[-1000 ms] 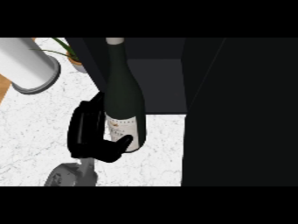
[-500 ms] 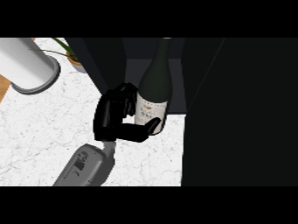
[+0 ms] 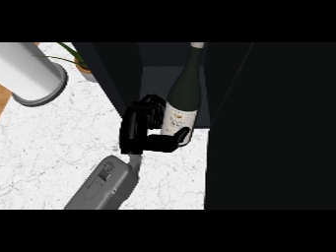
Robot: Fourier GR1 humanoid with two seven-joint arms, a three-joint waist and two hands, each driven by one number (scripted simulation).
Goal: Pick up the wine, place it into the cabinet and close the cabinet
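The wine bottle (image 3: pixel 185 88), dark green with a white label, stands upright at the mouth of the dark open cabinet (image 3: pixel 153 81), its neck reaching up into the shadowed inside. My left hand (image 3: pixel 137 129) is at its left, with the fingers behind the label and the thumb curled across the front of its base. The grey forearm comes in from the lower left. My right hand does not show.
A large dark cabinet door (image 3: pixel 280 123) fills the right side of the view; a narrower dark panel (image 3: pixel 116 74) stands left of the opening. A white cylinder (image 3: pixel 21 74) and a potted plant (image 3: pixel 80 64) sit at the back left on the white marble counter (image 3: pixel 47 147).
My left hand has carried the bottle to the right and farther back, from over the counter into the cabinet's opening. The forearm has followed it.
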